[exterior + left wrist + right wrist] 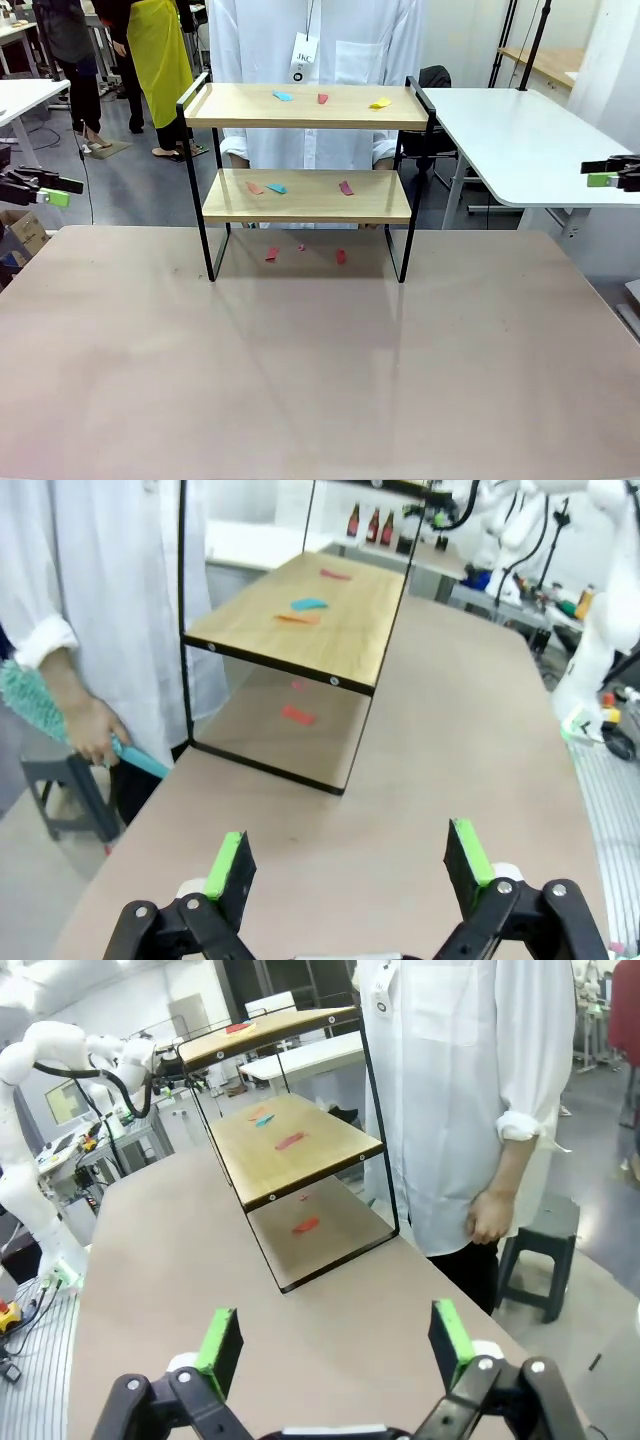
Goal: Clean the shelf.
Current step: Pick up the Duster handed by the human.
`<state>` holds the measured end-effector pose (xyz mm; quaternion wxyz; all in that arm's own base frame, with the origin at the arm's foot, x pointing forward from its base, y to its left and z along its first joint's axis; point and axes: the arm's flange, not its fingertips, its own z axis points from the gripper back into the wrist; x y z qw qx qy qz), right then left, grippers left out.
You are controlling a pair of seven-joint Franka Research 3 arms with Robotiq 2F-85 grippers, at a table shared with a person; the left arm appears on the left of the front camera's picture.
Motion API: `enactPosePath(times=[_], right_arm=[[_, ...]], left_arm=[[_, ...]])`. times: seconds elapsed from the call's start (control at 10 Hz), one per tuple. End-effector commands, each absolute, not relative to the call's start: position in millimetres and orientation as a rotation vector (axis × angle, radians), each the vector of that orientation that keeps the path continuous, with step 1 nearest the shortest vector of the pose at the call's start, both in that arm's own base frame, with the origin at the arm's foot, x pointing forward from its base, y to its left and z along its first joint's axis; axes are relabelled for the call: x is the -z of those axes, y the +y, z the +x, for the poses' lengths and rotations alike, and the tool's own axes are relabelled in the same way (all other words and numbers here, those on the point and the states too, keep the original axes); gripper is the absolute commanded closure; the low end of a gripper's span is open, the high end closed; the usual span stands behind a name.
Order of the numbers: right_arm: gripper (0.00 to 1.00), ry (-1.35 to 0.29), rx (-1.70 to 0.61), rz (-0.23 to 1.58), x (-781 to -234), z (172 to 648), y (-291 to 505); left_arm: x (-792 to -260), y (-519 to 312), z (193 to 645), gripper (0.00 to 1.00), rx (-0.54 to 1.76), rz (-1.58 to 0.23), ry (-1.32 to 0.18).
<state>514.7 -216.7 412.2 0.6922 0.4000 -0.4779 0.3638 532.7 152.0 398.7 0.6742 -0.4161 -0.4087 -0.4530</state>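
Observation:
The shelf (310, 205) stands at the table's far middle, two light wooden boards in a thin black frame. Small scraps lie on it: blue, red and yellow on the top board (230, 108), orange, blue and red on the lower one. A few red scraps (272, 254) lie on the table beneath it. My left gripper (60, 192) hovers open off the table's left edge, and my right gripper (600, 172) hovers open off the right edge. Each wrist view looks along the table at the shelf (340, 620) (280, 1160) between empty open fingers (228, 865) (220, 1345).
A person in a white coat (330, 40) stands behind the shelf, holding a teal duster (30, 695) low in one hand. A dark stool (540, 1230) stands beside the person. A white table (520, 140) lies at the far right. The brown table (320, 370) is bare in front.

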Motion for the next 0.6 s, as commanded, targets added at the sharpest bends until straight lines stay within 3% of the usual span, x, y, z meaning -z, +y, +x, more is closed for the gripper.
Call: enactPosePath(times=[0.0, 0.5], right_arm=[[0.00, -1.131, -0.834, 0.900, -405, 534, -233], [0.00, -1.181, -0.828, 0.820, -389, 545, -236]], left_arm=[[-389, 162, 543, 0.00, 1.018, -0.990, -1.042], [-368, 169, 550, 0.00, 1.040, -0.916, -1.208]])
